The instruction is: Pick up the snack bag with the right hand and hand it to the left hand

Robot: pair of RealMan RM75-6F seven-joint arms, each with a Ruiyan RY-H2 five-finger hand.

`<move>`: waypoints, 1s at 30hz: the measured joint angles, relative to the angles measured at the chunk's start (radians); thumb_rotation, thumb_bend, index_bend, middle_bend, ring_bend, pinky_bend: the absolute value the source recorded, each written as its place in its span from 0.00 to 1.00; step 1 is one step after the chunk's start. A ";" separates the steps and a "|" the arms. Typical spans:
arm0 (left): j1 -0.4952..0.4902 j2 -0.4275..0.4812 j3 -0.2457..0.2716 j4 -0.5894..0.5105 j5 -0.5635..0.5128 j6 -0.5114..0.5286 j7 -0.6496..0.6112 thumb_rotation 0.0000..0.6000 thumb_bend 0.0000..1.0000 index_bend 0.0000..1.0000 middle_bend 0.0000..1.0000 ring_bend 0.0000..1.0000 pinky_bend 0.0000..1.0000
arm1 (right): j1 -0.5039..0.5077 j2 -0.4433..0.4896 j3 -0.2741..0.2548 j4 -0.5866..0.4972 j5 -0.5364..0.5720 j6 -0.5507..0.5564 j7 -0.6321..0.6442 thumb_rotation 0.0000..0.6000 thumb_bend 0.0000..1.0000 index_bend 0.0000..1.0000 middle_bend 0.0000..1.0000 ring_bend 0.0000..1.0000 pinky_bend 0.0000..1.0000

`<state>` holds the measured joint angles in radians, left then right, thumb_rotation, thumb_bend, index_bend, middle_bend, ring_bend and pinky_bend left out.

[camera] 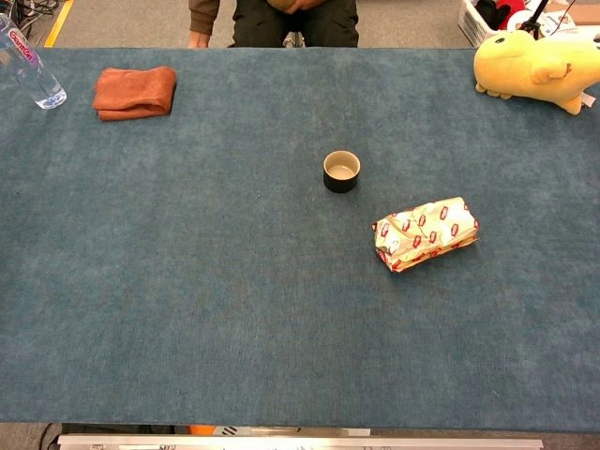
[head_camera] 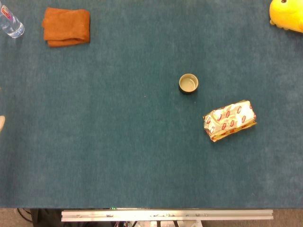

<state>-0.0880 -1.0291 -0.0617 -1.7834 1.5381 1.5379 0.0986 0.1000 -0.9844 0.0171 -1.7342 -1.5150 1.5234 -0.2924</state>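
Note:
The snack bag [head_camera: 230, 120] [camera: 426, 232], a white and gold packet with red print, lies flat on the blue table right of centre, slightly tilted. Nothing touches it. A pale sliver at the left edge of the head view looks like the tip of my left hand [head_camera: 1, 123]; too little of it shows to tell how its fingers lie. My right hand appears in neither view.
A small dark cup [head_camera: 188, 83] [camera: 341, 171] stands just up-left of the bag. A folded orange cloth [head_camera: 66, 26] [camera: 135, 91] and a water bottle [head_camera: 10, 21] [camera: 32, 68] sit at the far left. A yellow plush toy [head_camera: 287, 14] [camera: 534, 66] is far right. A person sits behind the table.

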 measured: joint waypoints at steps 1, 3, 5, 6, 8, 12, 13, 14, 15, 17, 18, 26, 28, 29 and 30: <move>-0.001 0.000 0.000 -0.001 0.000 -0.001 0.001 1.00 0.25 0.30 0.23 0.17 0.26 | -0.001 0.000 -0.001 -0.001 -0.001 -0.002 0.002 1.00 0.01 0.03 0.23 0.10 0.22; -0.004 0.000 0.000 -0.003 0.002 -0.005 0.004 1.00 0.25 0.30 0.23 0.17 0.26 | -0.001 0.000 -0.002 -0.002 -0.007 -0.006 0.003 1.00 0.01 0.03 0.23 0.10 0.22; -0.004 0.001 0.002 -0.005 0.003 -0.008 0.006 1.00 0.25 0.30 0.23 0.17 0.26 | -0.001 0.000 -0.001 0.001 -0.016 -0.005 0.001 1.00 0.01 0.03 0.24 0.10 0.22; -0.004 0.002 0.004 -0.006 0.004 -0.009 0.006 1.00 0.25 0.30 0.23 0.17 0.26 | 0.000 -0.002 -0.001 0.005 -0.025 -0.004 -0.002 1.00 0.01 0.04 0.24 0.10 0.22; -0.003 0.003 0.005 -0.006 0.005 -0.007 0.005 1.00 0.25 0.30 0.23 0.17 0.26 | 0.004 -0.003 -0.003 0.009 -0.040 -0.009 -0.002 1.00 0.01 0.04 0.24 0.10 0.22; 0.001 0.010 0.005 -0.012 0.001 -0.003 0.000 1.00 0.25 0.30 0.23 0.17 0.26 | 0.025 0.009 -0.010 -0.006 -0.055 -0.060 0.013 1.00 0.01 0.04 0.24 0.12 0.22; 0.002 0.013 0.005 -0.016 0.000 -0.002 0.000 1.00 0.25 0.30 0.23 0.17 0.26 | 0.031 0.013 -0.012 -0.012 -0.057 -0.075 0.012 1.00 0.01 0.04 0.24 0.13 0.22; 0.003 0.016 0.005 -0.018 0.000 0.000 -0.001 1.00 0.25 0.30 0.23 0.17 0.26 | 0.037 0.017 -0.013 -0.019 -0.058 -0.091 0.009 1.00 0.01 0.04 0.24 0.13 0.22; 0.005 0.018 0.004 -0.020 0.000 0.005 -0.002 1.00 0.25 0.30 0.23 0.17 0.26 | 0.047 0.023 -0.016 -0.030 -0.059 -0.116 0.008 1.00 0.01 0.04 0.25 0.13 0.22; 0.010 0.022 0.006 -0.023 0.003 0.012 -0.005 1.00 0.25 0.30 0.23 0.17 0.26 | 0.064 0.031 -0.020 -0.047 -0.057 -0.160 0.011 1.00 0.01 0.05 0.25 0.14 0.22; 0.012 0.024 0.008 -0.024 0.006 0.014 -0.006 1.00 0.25 0.30 0.23 0.17 0.26 | 0.077 0.036 -0.022 -0.059 -0.054 -0.195 0.014 1.00 0.01 0.06 0.25 0.14 0.22; 0.027 0.045 0.015 -0.042 0.015 0.033 -0.019 1.00 0.25 0.30 0.23 0.17 0.26 | 0.197 0.009 -0.028 -0.102 -0.020 -0.431 -0.015 1.00 0.01 0.16 0.25 0.14 0.22; 0.030 0.050 0.017 -0.045 0.024 0.039 -0.022 1.00 0.25 0.30 0.23 0.17 0.26 | 0.226 -0.024 -0.022 -0.100 0.004 -0.473 -0.053 1.00 0.01 0.17 0.25 0.14 0.22; 0.032 0.052 0.018 -0.046 0.028 0.041 -0.024 1.00 0.25 0.30 0.23 0.17 0.26 | 0.238 -0.039 -0.019 -0.098 0.016 -0.489 -0.072 1.00 0.01 0.18 0.25 0.14 0.22; 0.035 0.055 0.020 -0.048 0.033 0.046 -0.026 1.00 0.25 0.30 0.23 0.17 0.26 | 0.253 -0.059 -0.014 -0.094 0.033 -0.508 -0.099 1.00 0.01 0.18 0.25 0.14 0.22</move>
<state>-0.0534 -0.9743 -0.0420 -1.8313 1.5709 1.5840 0.0723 0.3527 -1.0429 0.0033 -1.8280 -1.4823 1.0156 -0.3919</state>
